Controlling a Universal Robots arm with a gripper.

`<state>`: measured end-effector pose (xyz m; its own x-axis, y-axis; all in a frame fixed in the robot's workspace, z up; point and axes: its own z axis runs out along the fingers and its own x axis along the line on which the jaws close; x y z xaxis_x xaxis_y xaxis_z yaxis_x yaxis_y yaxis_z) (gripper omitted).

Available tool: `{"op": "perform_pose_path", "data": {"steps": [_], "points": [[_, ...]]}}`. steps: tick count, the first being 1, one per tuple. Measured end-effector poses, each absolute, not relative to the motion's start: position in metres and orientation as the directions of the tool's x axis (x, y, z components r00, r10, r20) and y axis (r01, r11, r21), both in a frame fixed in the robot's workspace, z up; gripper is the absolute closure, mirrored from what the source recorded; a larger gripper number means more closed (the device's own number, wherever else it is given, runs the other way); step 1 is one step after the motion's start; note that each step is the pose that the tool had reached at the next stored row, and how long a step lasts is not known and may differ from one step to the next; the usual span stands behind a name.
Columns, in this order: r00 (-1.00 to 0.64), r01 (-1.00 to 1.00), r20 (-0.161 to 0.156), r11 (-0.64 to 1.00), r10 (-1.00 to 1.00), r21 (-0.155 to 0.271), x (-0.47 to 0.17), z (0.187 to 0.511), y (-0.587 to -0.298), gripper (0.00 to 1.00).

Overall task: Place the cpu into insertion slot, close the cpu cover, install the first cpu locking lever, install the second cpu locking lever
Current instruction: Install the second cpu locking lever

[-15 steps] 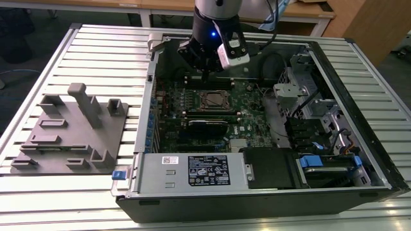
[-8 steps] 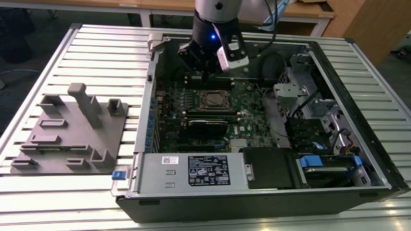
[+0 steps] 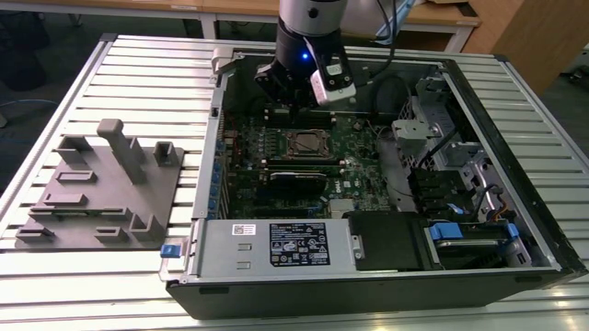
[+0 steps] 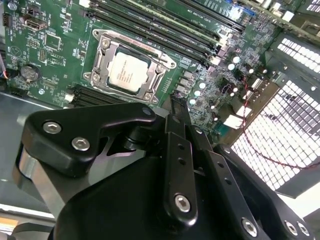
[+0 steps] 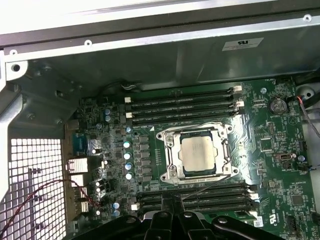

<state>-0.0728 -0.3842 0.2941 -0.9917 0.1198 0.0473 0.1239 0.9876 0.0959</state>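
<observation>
Above the motherboard, gripper clenched, empty
Cpu seated in insertion slot, cpu cover closed over it; locking levers' state unclear

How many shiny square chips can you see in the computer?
1. The cpu sits on the green motherboard between two banks of memory slots; more could be hidden.

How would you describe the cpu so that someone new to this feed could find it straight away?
Start at the open black computer case on the slatted table and find the green motherboard inside. Near its middle, between two banks of long black memory slots, sits the silver-grey metal cpu cover. The cpu is the small flat silvery square showing through that frame's window, the only plain metal square there.
</observation>
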Motion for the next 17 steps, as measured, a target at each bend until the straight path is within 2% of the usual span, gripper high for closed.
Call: {"op": "perform_pose_path", "data": {"steps": [17], "points": [[-0.992,0.124,0.046,0.988,0.120,0.096,-0.0663,0.2850,-0.3842,0.89]]}}
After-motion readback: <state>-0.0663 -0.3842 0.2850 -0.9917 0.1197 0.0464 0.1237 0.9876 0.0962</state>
